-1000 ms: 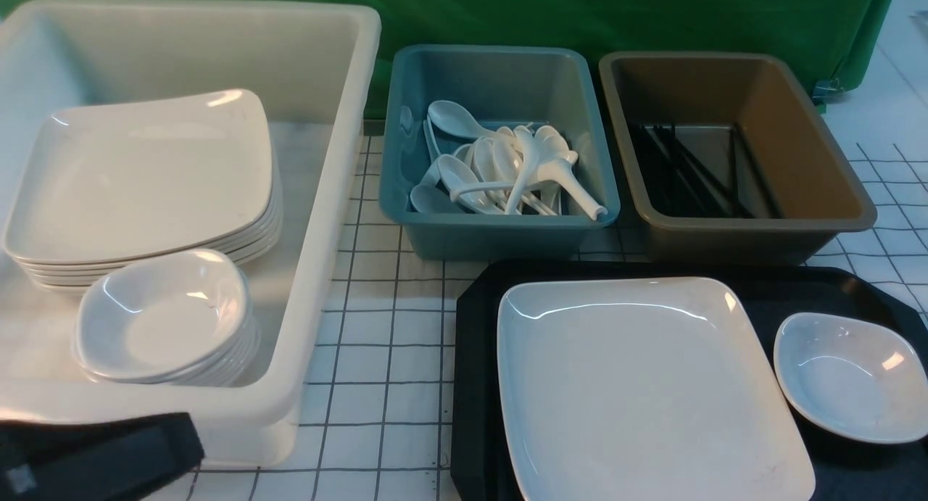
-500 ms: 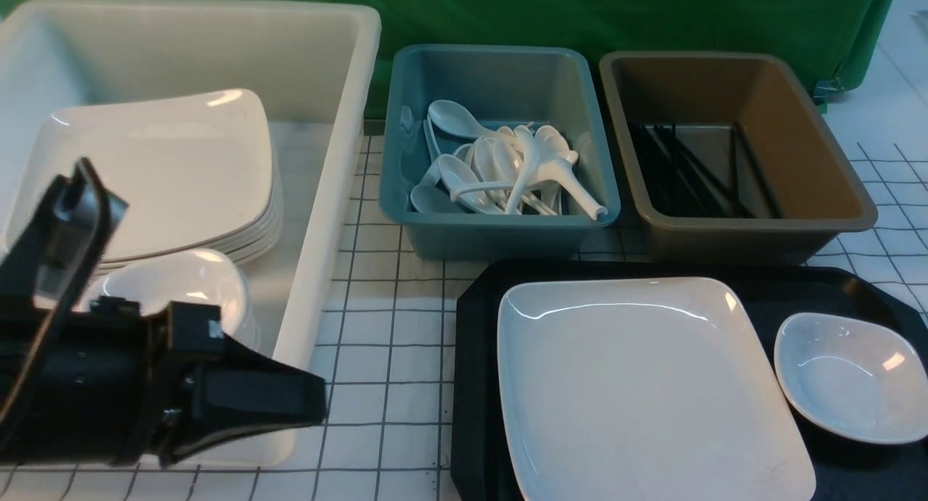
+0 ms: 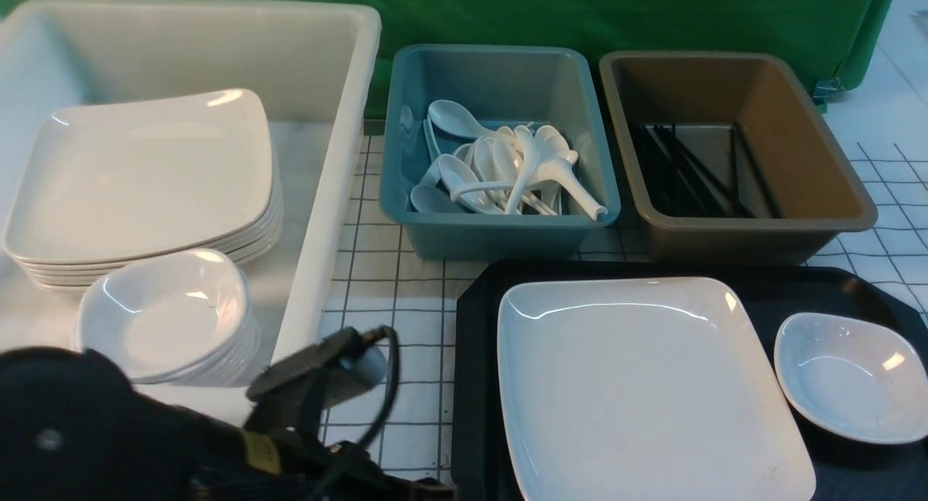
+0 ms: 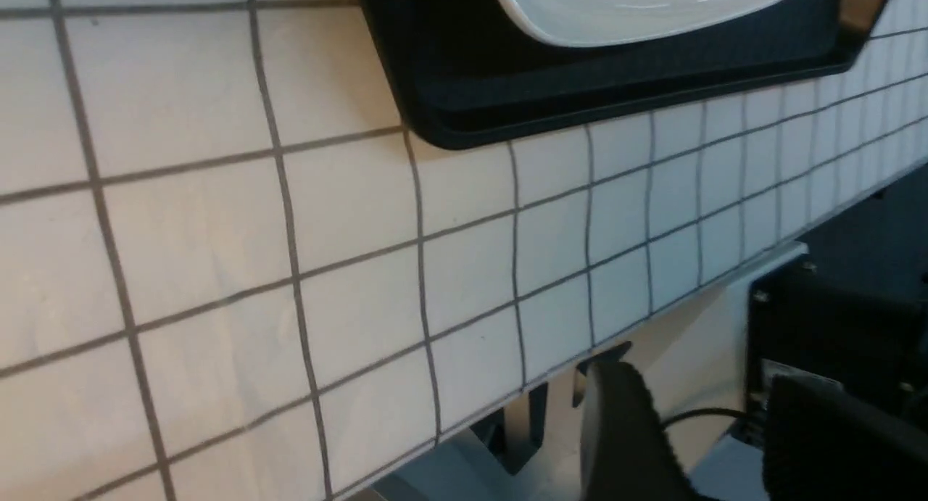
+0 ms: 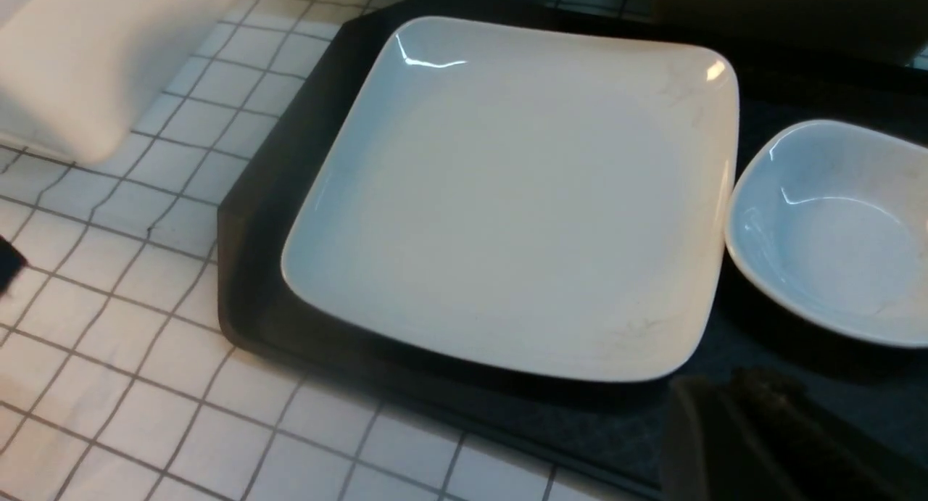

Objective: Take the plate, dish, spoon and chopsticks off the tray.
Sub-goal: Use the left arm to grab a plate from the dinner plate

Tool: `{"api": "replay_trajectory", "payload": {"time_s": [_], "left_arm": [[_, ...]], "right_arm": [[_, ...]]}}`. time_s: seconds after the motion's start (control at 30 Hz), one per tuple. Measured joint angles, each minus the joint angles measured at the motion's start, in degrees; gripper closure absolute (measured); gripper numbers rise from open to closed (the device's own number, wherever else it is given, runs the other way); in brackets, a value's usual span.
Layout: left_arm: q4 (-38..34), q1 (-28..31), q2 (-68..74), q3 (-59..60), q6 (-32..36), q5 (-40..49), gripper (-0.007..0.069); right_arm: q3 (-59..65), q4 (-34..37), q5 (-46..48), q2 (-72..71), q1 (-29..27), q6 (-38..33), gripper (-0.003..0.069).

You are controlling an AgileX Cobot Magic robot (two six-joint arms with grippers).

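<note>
While the left arm (image 3: 109, 428) swings: it has dropped from in front of the white tub (image 3: 326, 218) to the near left, just beside the tray (image 3: 473, 385).
Left side: left gripper (image 4: 699, 385) apart, empty, over bare table (image 4: 217, 269).
Right side: right gripper (image 5: 761, 436) a dark blur; apart or together, cannot tell.
Crockery: plate (image 3: 645, 385) left, dish (image 3: 852, 378) right, unmoved on the tray.
Cutlery: no spoon or chopsticks seen on the tray.
Meaning: the plate is probably next.

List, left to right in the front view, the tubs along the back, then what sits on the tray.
Back row: white tub → teal tub → brown tub. On the tray: plate → dish.
</note>
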Motion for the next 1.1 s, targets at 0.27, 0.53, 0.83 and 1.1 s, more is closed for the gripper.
{"api": "replay_trajectory", "payload": {"time_s": [0.27,0.53,0.83,1.1], "left_arm": [[2.15,-3.08,13.14,-6.66,-0.24,-4.63,0.0165],[5.88,-3.08,21.66,-9.66,0.16,-11.68,0.0155],[5.84,-3.08,25.43,-9.66,-0.03,-15.02,0.0155],[5.01,-3.08,28.01,-9.79,-0.19,-22.28,0.0155]], "right_arm": [[0.00,0.00,-0.74,0.00,0.00,0.00,0.0546],[0.00,0.00,-0.76,0.00,0.00,0.00,0.0535],[0.00,0.00,-0.76,0.00,0.00,0.02,0.0524],[0.00,0.00,-0.76,0.00,0.00,0.02,0.0515]]}}
